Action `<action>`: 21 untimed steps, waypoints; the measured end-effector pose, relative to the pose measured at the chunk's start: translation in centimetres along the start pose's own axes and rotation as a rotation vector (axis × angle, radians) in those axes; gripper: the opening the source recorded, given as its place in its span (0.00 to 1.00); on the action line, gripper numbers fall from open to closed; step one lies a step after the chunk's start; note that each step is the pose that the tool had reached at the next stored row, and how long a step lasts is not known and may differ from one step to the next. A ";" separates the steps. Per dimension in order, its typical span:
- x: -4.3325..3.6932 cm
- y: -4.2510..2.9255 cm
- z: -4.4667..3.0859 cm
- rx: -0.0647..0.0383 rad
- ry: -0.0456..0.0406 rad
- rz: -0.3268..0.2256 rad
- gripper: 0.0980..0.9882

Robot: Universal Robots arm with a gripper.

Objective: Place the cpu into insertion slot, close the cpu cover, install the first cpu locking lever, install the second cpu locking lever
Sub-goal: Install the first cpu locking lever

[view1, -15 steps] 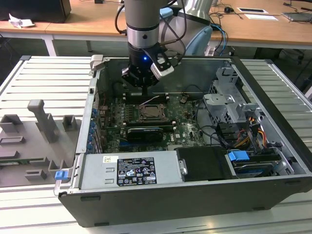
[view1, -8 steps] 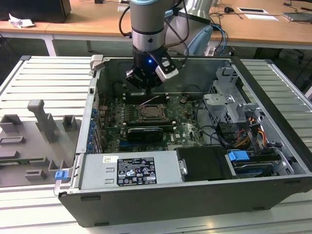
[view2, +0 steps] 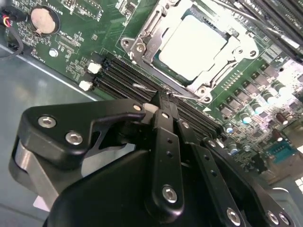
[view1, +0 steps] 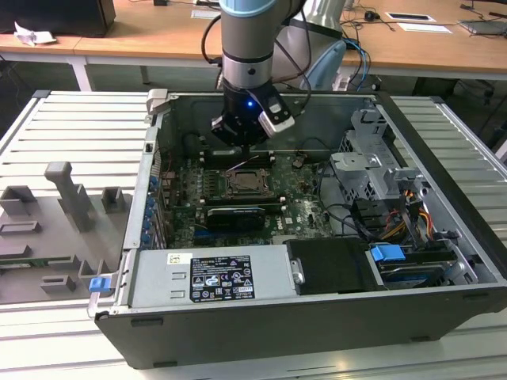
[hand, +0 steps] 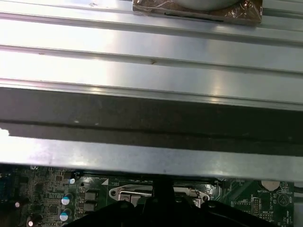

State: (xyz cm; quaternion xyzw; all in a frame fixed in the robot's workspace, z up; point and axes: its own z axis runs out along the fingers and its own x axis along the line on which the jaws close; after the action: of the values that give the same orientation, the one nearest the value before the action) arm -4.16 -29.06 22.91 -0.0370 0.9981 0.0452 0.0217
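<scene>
A: On the ribbed metal bench (view1: 47, 127) sits the biggest thing, an open desktop PC case (view1: 261, 332), lying on its side w/ the interior facing up. What's in it?

B: Green motherboard (view1: 289, 207) across the floor of the case, grey power supply box (view1: 210, 277) along the near wall, drive cage (view1: 372, 170) w/ a bundle of cables toward the exterior view's right. Black card (view1: 234, 215) lies just in front of the socket.

A: And the arm (view1: 247, 47)?

B: Reaches down into the case from the far side. Gripper (view2: 163, 111) hangs just above the memory slots (view2: 128, 75), beside the socket, touching nothing I can see. Black fingers are pressed together, nothing between them.

A: The cpu?

B: The cpu (view2: 194, 47) lies flat in the socket, pale metal top up. The cpu cover (view2: 151, 35) is down around it, frame edges bordering the chip. One thin wire locking lever (view2: 182, 96) sticks out from the socket corner over the memory slots; it's not latched.

A: Anything small?

B: Coin cell battery (view2: 42, 20) near the board's corner. In the first wrist view the gripper body covers most of the socket (hand: 142, 193), and the case wall lies above it.
</scene>
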 end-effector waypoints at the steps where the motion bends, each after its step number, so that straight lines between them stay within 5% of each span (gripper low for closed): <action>1: -0.07 0.06 0.11 0.000 -0.0003 0.003 0.01; 17: -1.41 0.06 2.04 0.002 -0.0026 0.031 0.01; 21: -1.48 0.03 2.39 0.010 -0.0025 0.034 0.01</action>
State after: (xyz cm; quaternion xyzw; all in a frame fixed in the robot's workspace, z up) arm -2.59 -28.70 20.60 -0.0196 0.9987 0.0407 0.0224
